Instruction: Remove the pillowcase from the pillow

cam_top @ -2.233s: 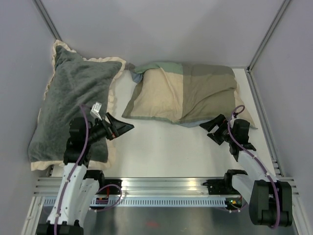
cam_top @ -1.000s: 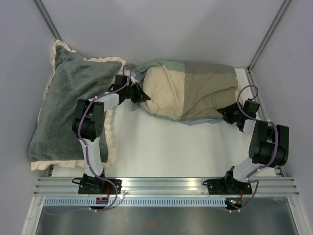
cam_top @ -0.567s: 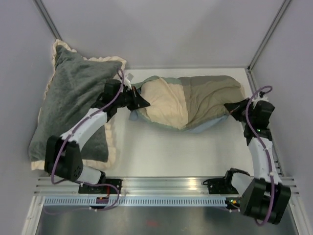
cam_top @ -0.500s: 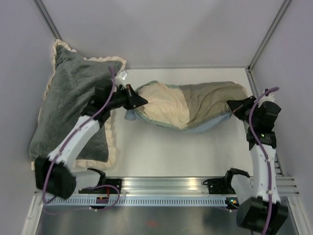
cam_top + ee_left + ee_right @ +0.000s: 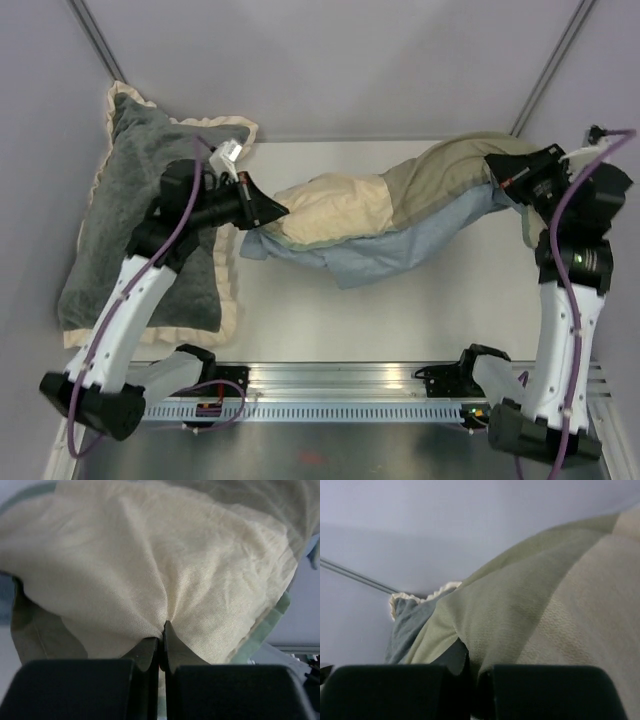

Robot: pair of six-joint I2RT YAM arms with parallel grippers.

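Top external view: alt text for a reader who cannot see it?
Two grippers stretch a limp beige, sage-green and grey-blue cloth pillowcase over a white table: left gripper on its left end, right gripper on its right. A dark grey plush pillow with cream ruffle lies far left.

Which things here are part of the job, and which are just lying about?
Job:
pillowcase
left gripper and right gripper, both pinching it
pillow, dark grey and ruffled, already out of the case

Lying about:
nothing
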